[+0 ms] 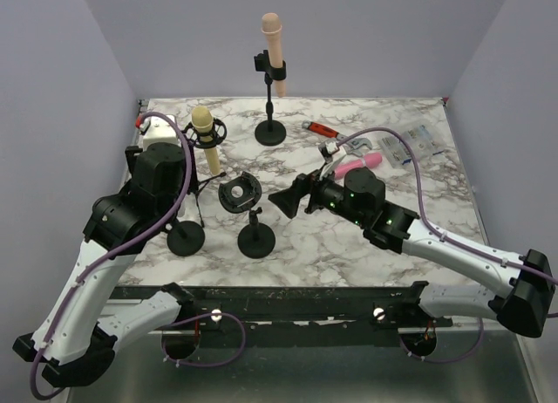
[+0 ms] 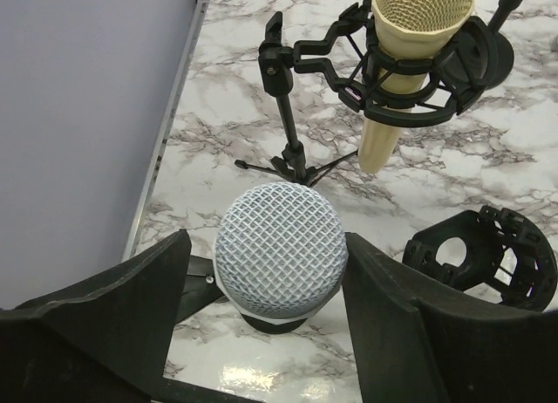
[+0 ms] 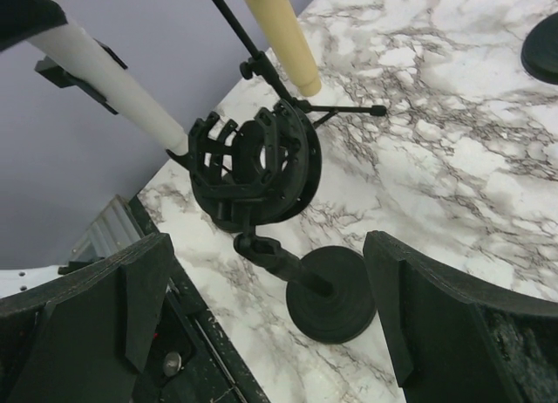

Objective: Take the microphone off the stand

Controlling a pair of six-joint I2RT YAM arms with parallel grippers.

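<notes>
**Fingers at the mesh head, the grip now opening**

We work on a marble table (image 1: 453, 189), and we place everything from the empty shock mount (image 1: 240, 192) on its round-based stand. Our left arm comes in from the left of that mount and our right arm from its right. The right gripper (image 3: 268, 246) faces the mount with its jaws wide apart and holds nothing. Behind the mount and to its left, a gold microphone (image 1: 202, 124) sits in a second shock mount on a tripod. Farther behind the mount, a peach microphone (image 1: 272, 37) stands on a tall stand, and to its right a pink microphone (image 1: 359, 163) lies flat.

We judge the task's thing to be the silver-mesh microphone (image 2: 281, 250), just left of the mount on its stand (image 1: 185, 237). In the right wrist view its white body slants into what looks like a clip (image 3: 52, 71). The left gripper (image 2: 266, 244) has a finger on each side of the mesh head. One seems to touch it and the other shows a thin gap, so the grip is not clamped.

We judge this to be the releasing step, with the microphone not yet out. Next we need to open fully, then back away from the microphone, without tipping the stand or knocking the gold microphone close behind.
</notes>
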